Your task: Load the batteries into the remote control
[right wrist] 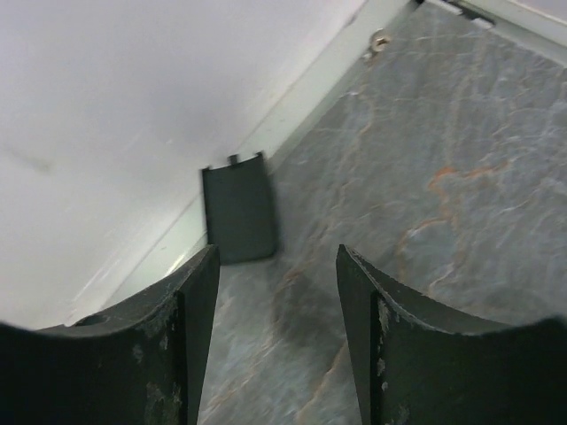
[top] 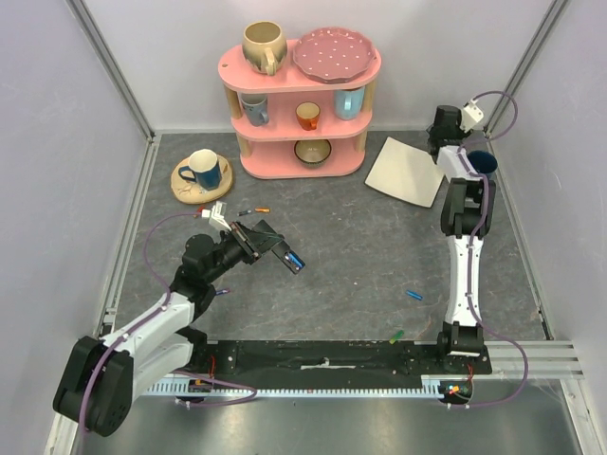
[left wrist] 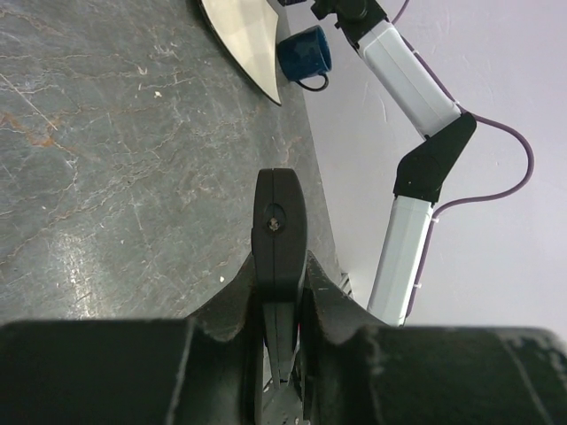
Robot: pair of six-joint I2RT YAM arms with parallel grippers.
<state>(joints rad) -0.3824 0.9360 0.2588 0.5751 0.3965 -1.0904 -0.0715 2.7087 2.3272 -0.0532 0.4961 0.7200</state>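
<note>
Pinching the slim black plastic remote control [left wrist: 279, 221] edge-on, left jaws could let it pivot; right jaws stand wide, empty.

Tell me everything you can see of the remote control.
The remote control is a slim black plastic bar, clamped on its long sides by the left claw. The left wrist view shows it end-on, its rounded tip bearing a small round dot. From above it slants over the left half of the table, with a blue battery at its free end. It is held clear of the table.
</note>
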